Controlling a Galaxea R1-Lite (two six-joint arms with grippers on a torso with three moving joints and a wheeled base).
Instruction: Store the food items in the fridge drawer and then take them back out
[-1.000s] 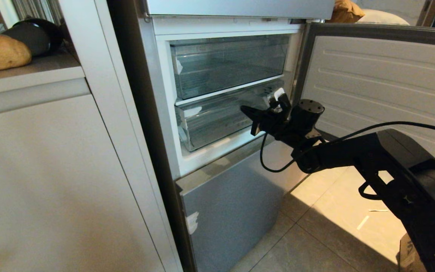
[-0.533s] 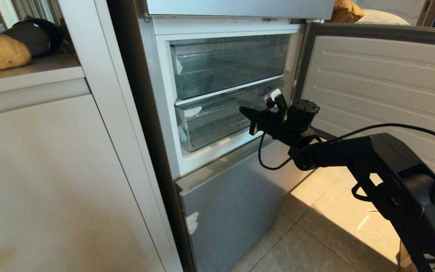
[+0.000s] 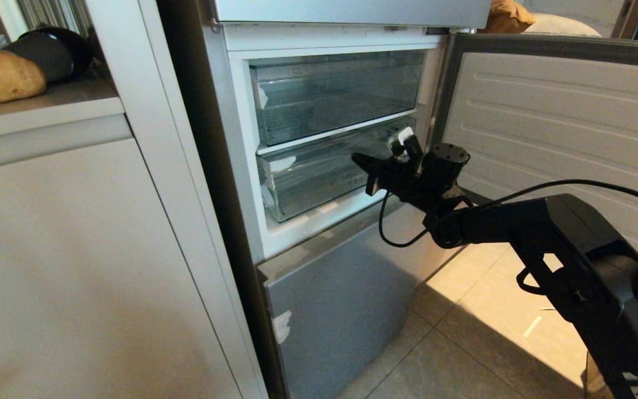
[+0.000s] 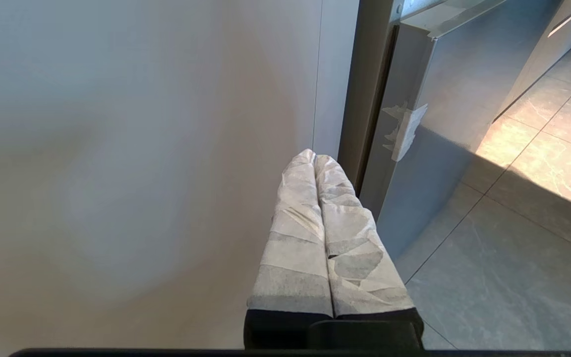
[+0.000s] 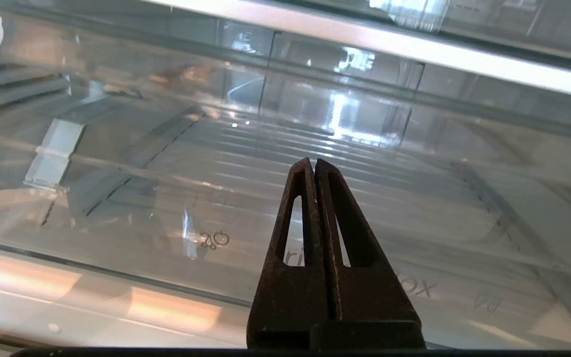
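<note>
**Right pincer clenched at lower fridge drawer; potato on table**

Far left, head view: the potato, tan-brown and oval, lies on the grey table, at the frame edge. Just behind it, touching or nearly so, sits a dark rounded object; cannot tell what it is. No bell pepper visible in any view.

Below the table: a plain pale cabinet front. The left pincer hangs low beside this cabinet, seen in the left wrist view only. Its white-wrapped fingers are pressed together, clenched on nothing. Just beyond them is the silver-grey lower fridge door, with a torn scrap of white tape on its edge.

Centre: fridge compartment open. Upper clear drawer, flat-fronted, is pushed in. Beneath it is the fridge drawer with the curved clear lip, also in its bay. Nothing seen inside either one.

Right of centre: the right pincer is at the right end of the fridge drawer front, pointing toward it. In the right wrist view its dark fingers meet at the tips, clenched and holding nothing; the ribbed drawer bottom and clear front show right ahead. Contact with the lip: cannot tell.

Far right: open fridge door, white ribbed inner liner, swung wide. The right arm runs from the lower right corner over the tiled floor.
</note>
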